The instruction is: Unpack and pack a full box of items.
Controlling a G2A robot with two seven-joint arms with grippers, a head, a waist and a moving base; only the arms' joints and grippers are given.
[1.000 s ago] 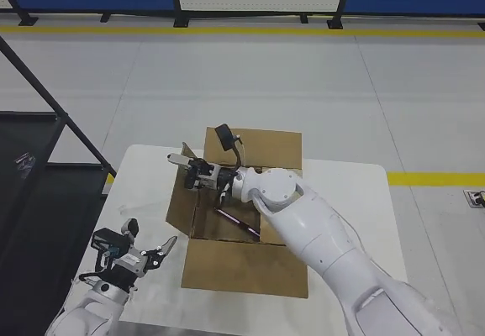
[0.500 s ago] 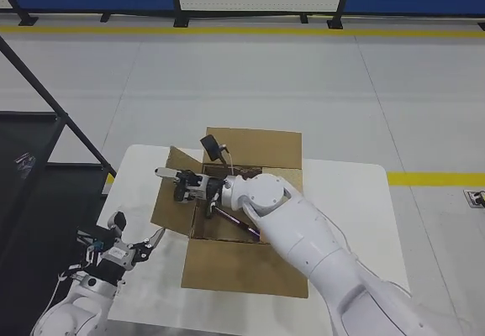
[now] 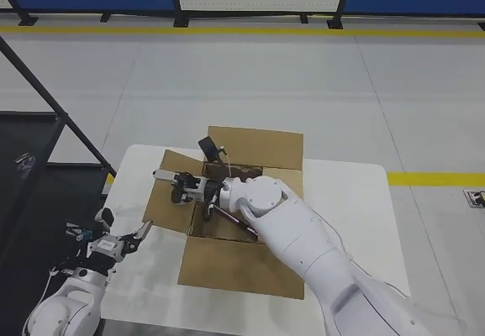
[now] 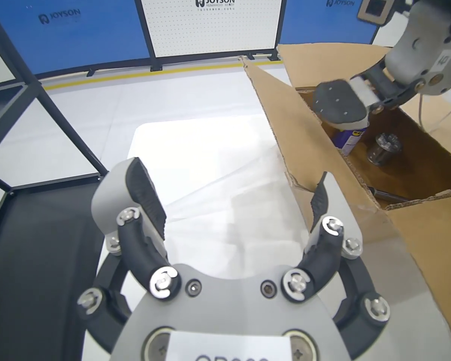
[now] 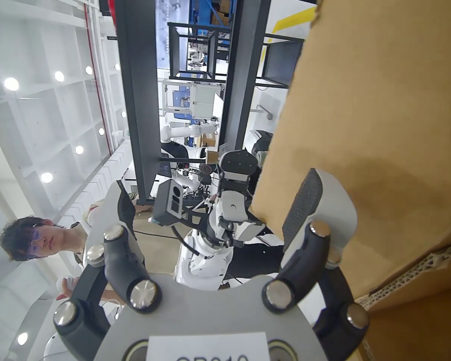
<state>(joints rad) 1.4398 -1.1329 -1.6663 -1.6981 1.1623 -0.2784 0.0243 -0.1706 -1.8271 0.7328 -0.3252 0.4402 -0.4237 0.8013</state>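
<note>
Two grippers gape empty: right gripper (image 5: pixel 214 187) is at the inner side of the left flap (image 3: pixel 161 208) of the open brown cardboard box (image 3: pixel 242 270), frame centre, left gripper (image 4: pixel 229 174) hovers lower left; best fold that flap outward slowly.

The cardboard box (image 3: pixel 242 270) sits on the table (image 3: pixel 351 218); inside it a spray can (image 4: pixel 348 136) stands just beside a metal socket (image 4: pixel 385 148), with a pen-like tool (image 3: pixel 235 220) nearer my body; my right gripper (image 3: pixel 173 181) is at the box's left flap (image 3: pixel 162 210); my left gripper (image 3: pixel 112 239) hovers left of the box, apart from it.
</note>
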